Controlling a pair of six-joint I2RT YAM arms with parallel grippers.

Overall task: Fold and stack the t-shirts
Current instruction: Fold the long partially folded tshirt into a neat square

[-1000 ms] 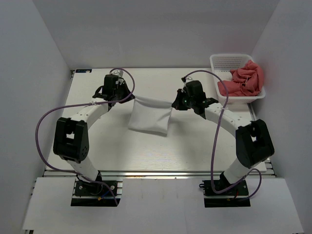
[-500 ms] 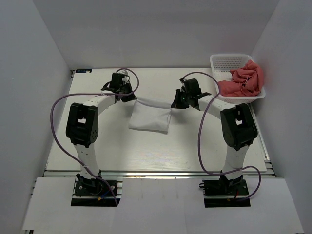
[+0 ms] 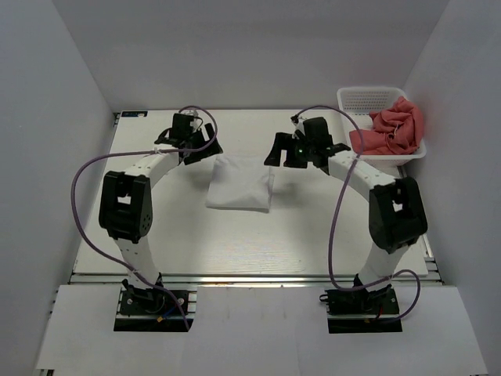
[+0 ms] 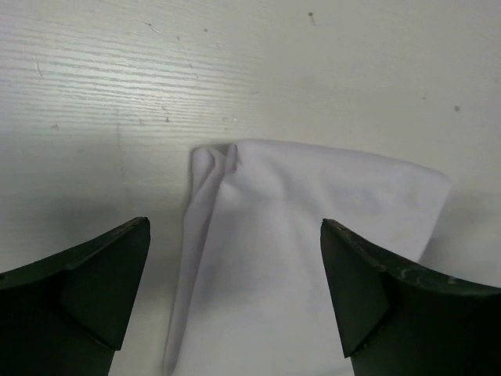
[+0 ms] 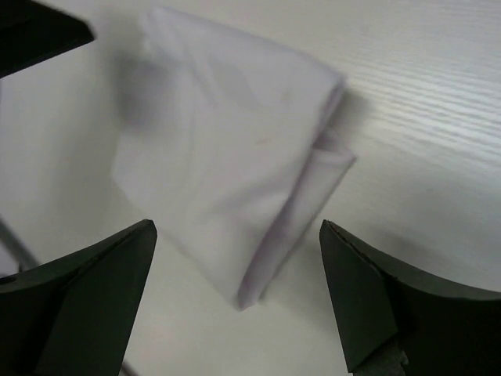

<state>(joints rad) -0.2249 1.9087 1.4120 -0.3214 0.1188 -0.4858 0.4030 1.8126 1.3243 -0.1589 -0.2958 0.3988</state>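
A white t-shirt [image 3: 240,183] lies folded into a flat rectangle on the middle of the table. My left gripper [image 3: 205,149] hovers open just beyond its far left corner, with nothing between its fingers. Open and empty too, my right gripper [image 3: 278,153] hangs by the far right corner. In the left wrist view the white t-shirt [image 4: 313,258] spreads below the wide-apart gripper [image 4: 235,225]. The right wrist view has the shirt's folded corner [image 5: 258,282] under that gripper [image 5: 237,225]. A crumpled pink-red t-shirt [image 3: 395,129] sits in the basket.
The white plastic basket [image 3: 368,94] stands at the table's far right corner, against the right wall. Purple cables loop from both arms over the table. White walls close in the left, back and right sides.
Both grippers have opened and let go of the white t-shirt's far edge. That edge, held up and stretched between them before, now lies flat. Both grippers have drawn slightly away from it.
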